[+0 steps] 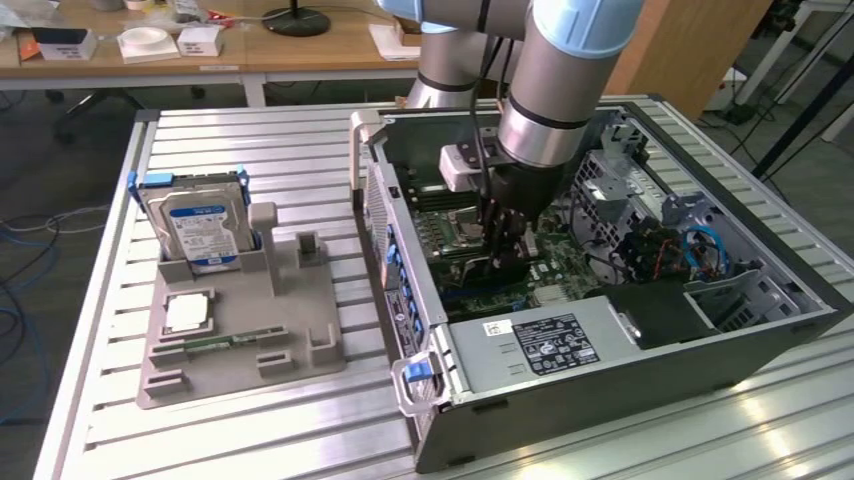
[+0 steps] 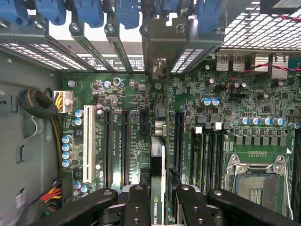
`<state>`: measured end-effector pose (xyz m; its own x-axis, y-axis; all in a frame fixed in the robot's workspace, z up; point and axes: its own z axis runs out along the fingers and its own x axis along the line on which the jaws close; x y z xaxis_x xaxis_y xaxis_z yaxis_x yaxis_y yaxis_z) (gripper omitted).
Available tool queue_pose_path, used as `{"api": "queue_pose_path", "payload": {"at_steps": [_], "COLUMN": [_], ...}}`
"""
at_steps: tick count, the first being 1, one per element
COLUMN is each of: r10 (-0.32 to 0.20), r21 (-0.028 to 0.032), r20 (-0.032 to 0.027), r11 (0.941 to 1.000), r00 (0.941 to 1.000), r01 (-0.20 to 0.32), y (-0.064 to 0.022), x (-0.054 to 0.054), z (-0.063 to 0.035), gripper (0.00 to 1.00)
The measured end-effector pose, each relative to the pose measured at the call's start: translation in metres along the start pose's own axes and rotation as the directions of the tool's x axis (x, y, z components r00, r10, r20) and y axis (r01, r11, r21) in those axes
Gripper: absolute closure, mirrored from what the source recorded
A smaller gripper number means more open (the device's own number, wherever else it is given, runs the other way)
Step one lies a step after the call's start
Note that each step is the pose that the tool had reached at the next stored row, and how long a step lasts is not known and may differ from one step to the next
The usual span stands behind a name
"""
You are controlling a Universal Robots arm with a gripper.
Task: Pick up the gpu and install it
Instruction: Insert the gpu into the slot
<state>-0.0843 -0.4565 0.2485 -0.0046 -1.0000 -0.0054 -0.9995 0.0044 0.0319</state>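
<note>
My gripper (image 1: 509, 255) reaches down into the open computer case (image 1: 747, 330), just above the motherboard (image 1: 461, 255). It is opening around the gpu (image 2: 157, 179), a thin dark card seen edge-on in the wrist view, with a green logo strip between the black fingers (image 2: 136, 205). The card stands upright on its edge over the motherboard (image 2: 122, 94). It lines up with the expansion slots (image 2: 125, 146) and its silver bracket end (image 2: 157, 52) sits against the case's rear openings. I cannot tell whether its connector is seated in a slot. In the exterior view the arm hides most of the card.
On the exterior view's left, a grey holder (image 1: 240, 340) carries a silver hard drive (image 1: 200, 228) and a square processor chip (image 1: 187, 312). Inside the case are the power supply (image 1: 550, 342), cables (image 1: 701, 250), an open processor socket (image 2: 258, 181), a white slot (image 2: 88, 143) and blue latches (image 2: 127, 12).
</note>
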Motion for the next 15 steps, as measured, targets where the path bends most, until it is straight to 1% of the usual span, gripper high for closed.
{"api": "queue_pose_path", "payload": {"at_steps": [15], "r10": [0.0], "r21": [0.0], "r20": [0.0003], "r11": [1.0], "r00": [1.0], "r01": [0.0], "y": [0.0001], "x": [0.0], "z": [-0.0008], "gripper": [0.74]}}
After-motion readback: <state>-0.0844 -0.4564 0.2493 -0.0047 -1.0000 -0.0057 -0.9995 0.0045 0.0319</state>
